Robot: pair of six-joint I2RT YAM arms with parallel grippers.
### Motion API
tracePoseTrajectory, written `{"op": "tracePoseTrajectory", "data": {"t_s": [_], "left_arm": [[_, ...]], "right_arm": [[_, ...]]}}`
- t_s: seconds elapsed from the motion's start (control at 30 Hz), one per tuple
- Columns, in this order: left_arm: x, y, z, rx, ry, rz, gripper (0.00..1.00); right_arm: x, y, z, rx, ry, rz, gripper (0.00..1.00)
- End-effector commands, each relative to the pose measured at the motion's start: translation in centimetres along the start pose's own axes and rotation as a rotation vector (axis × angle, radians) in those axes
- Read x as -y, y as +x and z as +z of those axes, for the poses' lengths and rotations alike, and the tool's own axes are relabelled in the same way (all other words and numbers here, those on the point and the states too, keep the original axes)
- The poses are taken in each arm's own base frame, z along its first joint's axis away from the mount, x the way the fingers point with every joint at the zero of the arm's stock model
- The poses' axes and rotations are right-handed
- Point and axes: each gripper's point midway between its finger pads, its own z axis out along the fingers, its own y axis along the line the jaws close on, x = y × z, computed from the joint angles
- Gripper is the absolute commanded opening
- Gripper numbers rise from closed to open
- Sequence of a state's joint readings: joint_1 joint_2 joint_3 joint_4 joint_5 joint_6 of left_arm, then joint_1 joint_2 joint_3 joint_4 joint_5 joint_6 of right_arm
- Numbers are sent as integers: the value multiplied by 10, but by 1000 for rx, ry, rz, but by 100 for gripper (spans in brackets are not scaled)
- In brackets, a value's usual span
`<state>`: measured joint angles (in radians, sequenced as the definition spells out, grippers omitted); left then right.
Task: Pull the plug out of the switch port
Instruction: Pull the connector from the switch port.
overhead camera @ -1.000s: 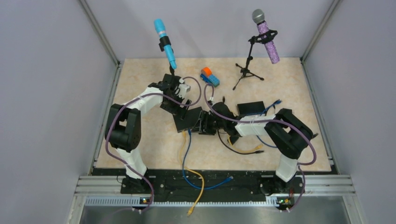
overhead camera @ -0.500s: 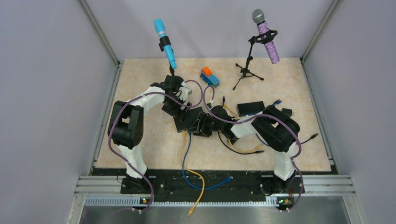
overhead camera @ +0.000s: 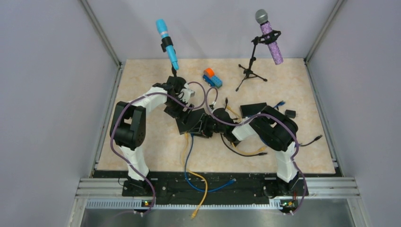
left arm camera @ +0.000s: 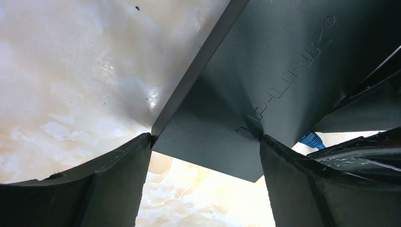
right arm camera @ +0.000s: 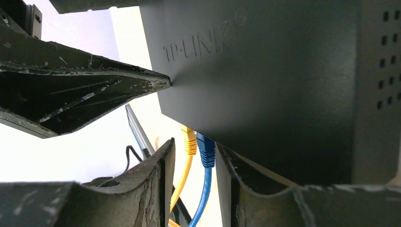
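The black TP-LINK switch [overhead camera: 191,120] lies mid-table. In the left wrist view my left gripper [left arm camera: 204,139] straddles a corner of the switch [left arm camera: 265,71], and both fingertips [left arm camera: 144,142] touch its edges. A yellow plug [right arm camera: 190,142] and a blue plug [right arm camera: 205,151] sit side by side in the ports of the switch [right arm camera: 265,94]. My right gripper [right arm camera: 195,151] brackets both plugs with its fingers [right arm camera: 163,165] close on either side, and a thin gap still shows. The yellow cable [overhead camera: 204,182] and the blue cable [overhead camera: 188,156] trail toward the near edge.
A blue microphone [overhead camera: 166,42] and a purple microphone on a tripod [overhead camera: 270,40] stand at the back. An orange-and-blue toy car [overhead camera: 212,78] lies behind the switch. A black box [overhead camera: 253,109] and loose cables [overhead camera: 246,151] lie by the right arm.
The right arm has folded in leftward and its jaws have narrowed around the two plugs. The left jaws have closed in onto the switch's corner.
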<state>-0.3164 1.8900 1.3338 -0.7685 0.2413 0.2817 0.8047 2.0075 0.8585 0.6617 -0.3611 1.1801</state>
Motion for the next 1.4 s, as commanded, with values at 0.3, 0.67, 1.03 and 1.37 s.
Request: {"op": "tracePoseTrajectory", "data": {"t_s": [0.3, 0.67, 1.03, 1.37], "left_arm": [[-7, 28, 20, -131, -29, 35, 85], [-4, 29, 22, -138, -21, 50, 84], [-1, 31, 25, -152, -18, 61, 83], [0, 32, 27, -160, -19, 69, 82]], "right_arm": [[17, -1, 3, 39, 13, 64, 26], [27, -8, 12, 63, 28, 122, 29], [28, -14, 14, 92, 31, 172, 27], [26, -12, 10, 92, 23, 168, 2]]}}
